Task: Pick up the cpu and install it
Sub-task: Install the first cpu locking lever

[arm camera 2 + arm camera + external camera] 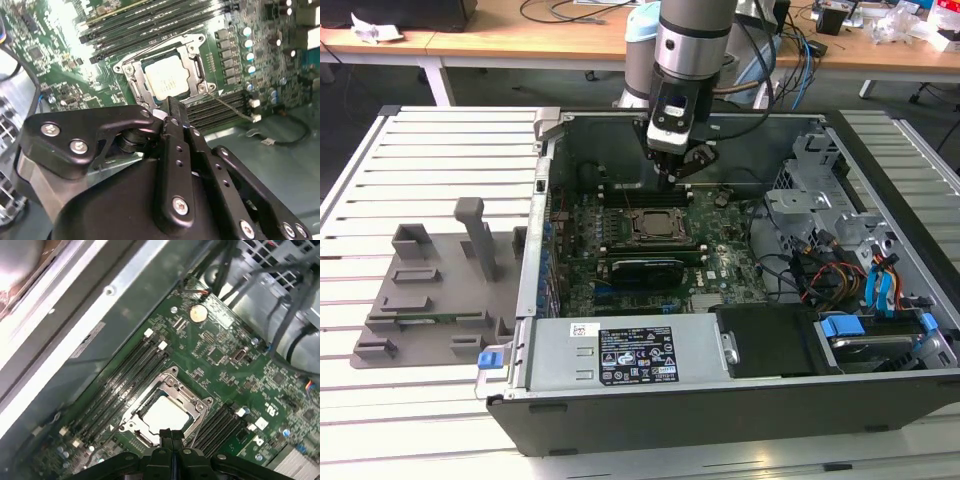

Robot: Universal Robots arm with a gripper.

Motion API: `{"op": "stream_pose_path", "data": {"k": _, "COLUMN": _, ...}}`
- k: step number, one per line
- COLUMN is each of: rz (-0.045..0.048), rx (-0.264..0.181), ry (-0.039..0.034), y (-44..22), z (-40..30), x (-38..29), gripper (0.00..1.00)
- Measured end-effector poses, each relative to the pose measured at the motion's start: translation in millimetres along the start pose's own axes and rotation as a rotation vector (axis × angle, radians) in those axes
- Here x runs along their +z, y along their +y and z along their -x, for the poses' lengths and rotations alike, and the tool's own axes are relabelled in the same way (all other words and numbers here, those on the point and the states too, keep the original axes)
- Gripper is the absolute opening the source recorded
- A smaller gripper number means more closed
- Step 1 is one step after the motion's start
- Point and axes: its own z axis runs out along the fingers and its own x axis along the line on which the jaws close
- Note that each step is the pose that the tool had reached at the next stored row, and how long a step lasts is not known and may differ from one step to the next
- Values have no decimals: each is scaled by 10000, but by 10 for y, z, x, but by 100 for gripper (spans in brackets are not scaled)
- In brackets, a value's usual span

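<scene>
Motherboard socket (165, 70), a black square with a hinged metal frame, holds the cpu (167, 77), a flat silver-grey square chip seated inside it in both wrist views. The black gripper (170, 107) hangs just above the chip's edge, jaws pressed together and empty. An open grey computer case (740, 400) contains the green board (720, 270).
</scene>
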Motion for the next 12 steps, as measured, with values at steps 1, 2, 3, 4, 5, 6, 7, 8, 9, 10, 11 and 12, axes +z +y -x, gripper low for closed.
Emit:
{"op": "stream_pose_path", "data": {"k": 1, "rz": -1, "rx": -321, "ry": -15, "y": 0, "z": 0, "x": 0, "gripper": 11}}
{"op": "stream_pose_path", "data": {"k": 2, "rz": -3, "rx": -653, "ry": -30, "y": 0, "z": 0, "x": 0, "gripper": 11}}
{"op": "stream_pose_path", "data": {"k": 3, "rz": -4, "rx": -866, "ry": -40, "y": 0, "z": 0, "x": 0, "gripper": 11}}
{"op": "stream_pose_path", "data": {"k": 4, "rz": -5, "rx": -1051, "ry": -48, "y": 0, "z": 0, "x": 0, "gripper": 11}}
{"op": "stream_pose_path", "data": {"k": 5, "rz": -7, "rx": -1432, "ry": -65, "y": 0, "z": 0, "x": 0, "gripper": 11}}
{"op": "stream_pose_path", "data": {"k": 6, "rz": -9, "rx": -1677, "ry": -77, "y": 0, "z": 0, "x": 0, "gripper": 11}}
{"op": "stream_pose_path", "data": {"k": 7, "rz": -10, "rx": -1867, "ry": -85, "y": 0, "z": 0, "x": 0, "gripper": 11}}
{"op": "stream_pose_path", "data": {"k": 8, "rz": -12, "rx": -2254, "ry": -103, "y": 0, "z": 0, "x": 0, "gripper": 11}}
{"op": "stream_pose_path", "data": {"k": 9, "rz": -14, "rx": -2591, "ry": -118, "y": 0, "z": 0, "x": 0, "gripper": 11}}
{"op": "stream_pose_path", "data": {"k": 10, "rz": -16, "rx": -2874, "ry": -131, "y": 0, "z": 0, "x": 0, "gripper": 11}}
{"op": "stream_pose_path", "data": {"k": 11, "rz": -17, "rx": -3130, "ry": -144, "y": 0, "z": 0, "x": 0, "gripper": 11}}
{"op": "stream_pose_path", "data": {"k": 12, "rz": -18, "rx": -3369, "ry": -154, "y": 0, "z": 0, "x": 0, "gripper": 11}}
